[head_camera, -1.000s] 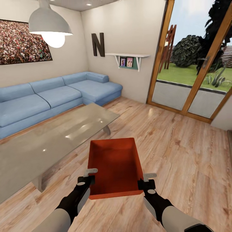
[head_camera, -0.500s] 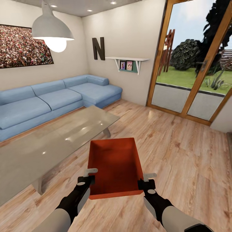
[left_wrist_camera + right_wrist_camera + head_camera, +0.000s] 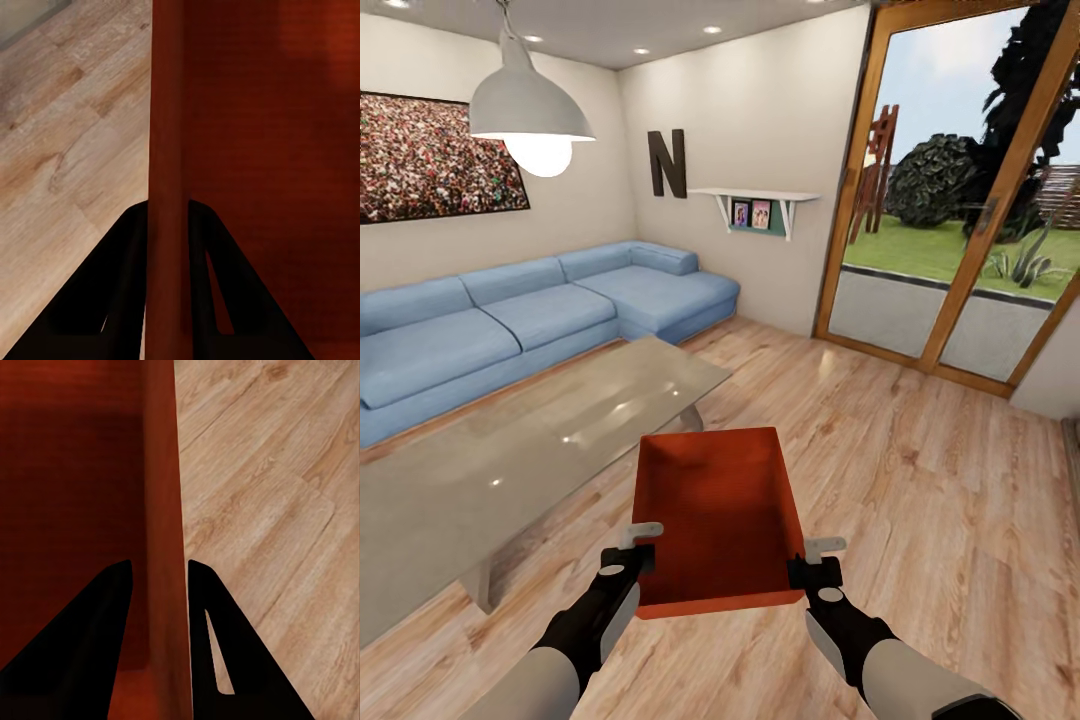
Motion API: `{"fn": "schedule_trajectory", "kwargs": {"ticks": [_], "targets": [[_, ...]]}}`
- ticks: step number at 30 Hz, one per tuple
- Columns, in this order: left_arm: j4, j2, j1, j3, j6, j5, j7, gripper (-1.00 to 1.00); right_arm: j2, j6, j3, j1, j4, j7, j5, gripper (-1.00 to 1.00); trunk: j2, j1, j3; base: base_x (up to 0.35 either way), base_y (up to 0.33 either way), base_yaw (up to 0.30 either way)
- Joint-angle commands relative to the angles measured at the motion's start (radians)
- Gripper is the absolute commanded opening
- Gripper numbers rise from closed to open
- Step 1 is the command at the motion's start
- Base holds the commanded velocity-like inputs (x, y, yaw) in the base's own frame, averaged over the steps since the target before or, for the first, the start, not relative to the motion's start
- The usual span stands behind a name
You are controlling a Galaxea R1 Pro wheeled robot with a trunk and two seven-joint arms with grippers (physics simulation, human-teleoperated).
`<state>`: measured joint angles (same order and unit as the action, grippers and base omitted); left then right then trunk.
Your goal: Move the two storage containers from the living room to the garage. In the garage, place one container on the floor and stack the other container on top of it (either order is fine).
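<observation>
Robot carrying bin point(image 3: 718, 515) out front above wood floor point(image 3: 920, 470), living room; left gripper point(image 3: 643, 548) pinching left wall, right gripper point(image 3: 815, 560) pinching right wall, fingers point(image 3: 124, 285) straddling rim on each side; two-sided hold likely keeping bin level for transport; bin held beside glass table point(image 3: 530, 440); second bin and garage nowhere to be made out; underside hiding behind near wall.

The room was evenly and brightly lit by a pendant lamp point(image 3: 530, 105), ceiling spots and daylight through the glass doors point(image 3: 960, 190). Glare was seen on the coffee table point(image 3: 530, 440). Wrist views were slightly blurred.
</observation>
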<state>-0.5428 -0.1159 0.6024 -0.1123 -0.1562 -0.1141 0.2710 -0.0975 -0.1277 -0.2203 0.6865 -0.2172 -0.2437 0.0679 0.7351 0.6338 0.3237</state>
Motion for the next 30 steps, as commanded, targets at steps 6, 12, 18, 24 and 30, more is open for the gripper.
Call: {"fn": "schedule_trajectory", "kwargs": {"ticks": [6,12,18,24,30], "targets": [[-0.003,-0.001,0.0,0.003,-0.005,-0.093,0.01,-1.0,-0.005,-0.004,0.015,0.001,-0.002,0.001,0.001,-1.0,0.001,0.0,-0.008,0.0,0.0,0.0],[-0.004,-0.001,0.0,0.003,-0.005,-0.093,0.01,-1.0,-0.005,-0.004,0.015,0.001,-0.001,0.001,0.001,-1.0,0.001,0.0,-0.018,0.0,0.0,0.0],[-0.004,-0.001,0.0,0.003,-0.006,-0.093,0.01,-1.0,-0.005,-0.004,0.015,0.001,-0.002,0.001,0.001,-1.0,0.001,0.0,-0.028,0.0,0.0,0.0],[-0.004,-0.001,0.0,0.003,-0.006,-0.093,0.01,-1.0,-0.005,-0.004,0.015,0.001,-0.002,0.001,0.001,-1.0,0.001,0.0,-0.037,0.0,0.0,0.0],[-0.004,-0.001,0.0,0.003,-0.006,-0.093,0.01,-1.0,-0.005,-0.004,0.015,0.001,-0.001,0.001,0.001,-1.0,0.001,0.0,-0.047,0.0,0.0,0.0]]}}
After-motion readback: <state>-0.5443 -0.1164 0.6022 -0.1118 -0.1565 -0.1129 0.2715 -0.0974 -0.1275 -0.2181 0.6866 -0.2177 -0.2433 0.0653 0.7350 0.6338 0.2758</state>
